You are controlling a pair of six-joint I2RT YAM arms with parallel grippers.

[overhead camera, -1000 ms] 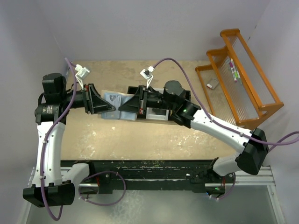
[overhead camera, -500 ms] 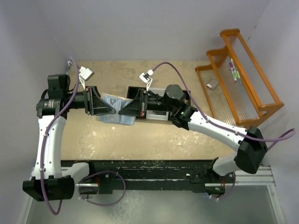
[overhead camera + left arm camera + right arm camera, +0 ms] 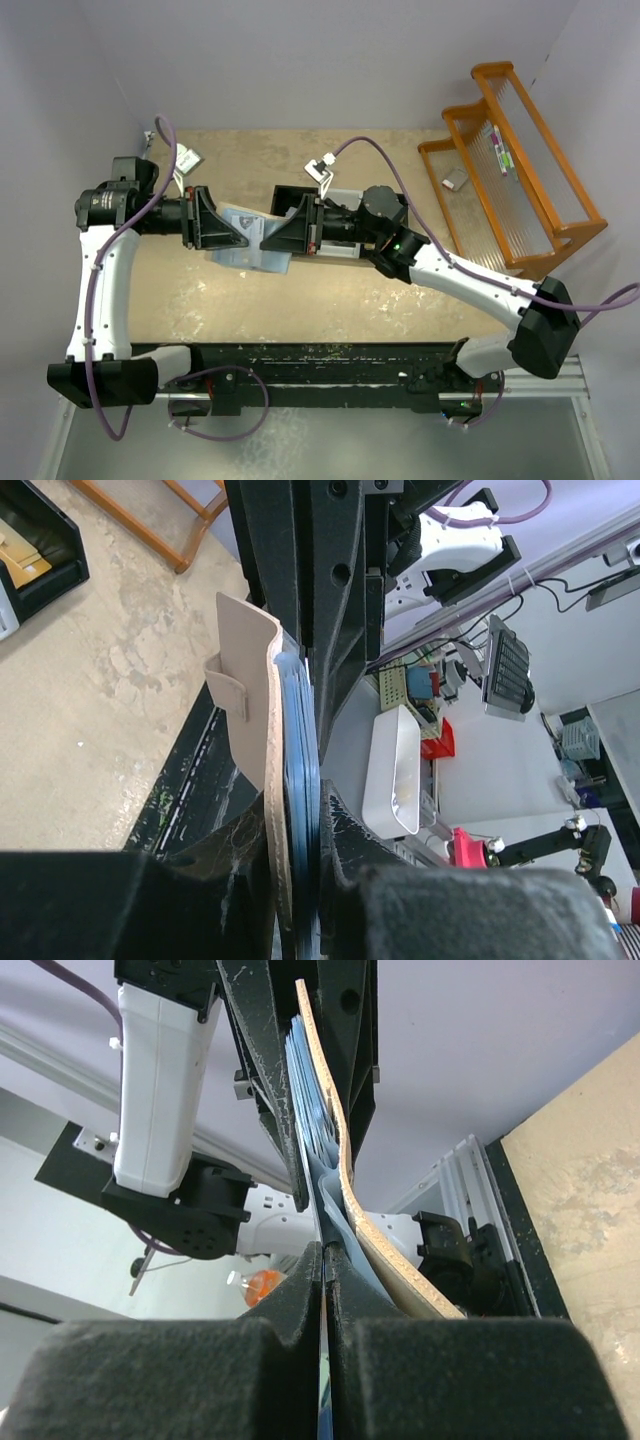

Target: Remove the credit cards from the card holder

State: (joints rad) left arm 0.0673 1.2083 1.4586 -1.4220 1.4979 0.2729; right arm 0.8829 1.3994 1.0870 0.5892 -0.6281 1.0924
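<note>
Beige table [image 3: 300, 300] is lying below both arms, which are holding the holder [image 3: 248, 256] up between them. Left gripper [image 3: 240, 236] is clamping one end as an anchor. Right gripper [image 3: 265, 240] is pinching a blue edge [image 3: 322, 1200] inside, probably for pulling.

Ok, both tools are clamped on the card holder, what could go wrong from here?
The right tool pinches a thin blue layer; if that is pocket lining rather than a card, pulling may only drag the card holder out of the left tool. Its tan cover bows, so harder pulling could crease it.
</note>
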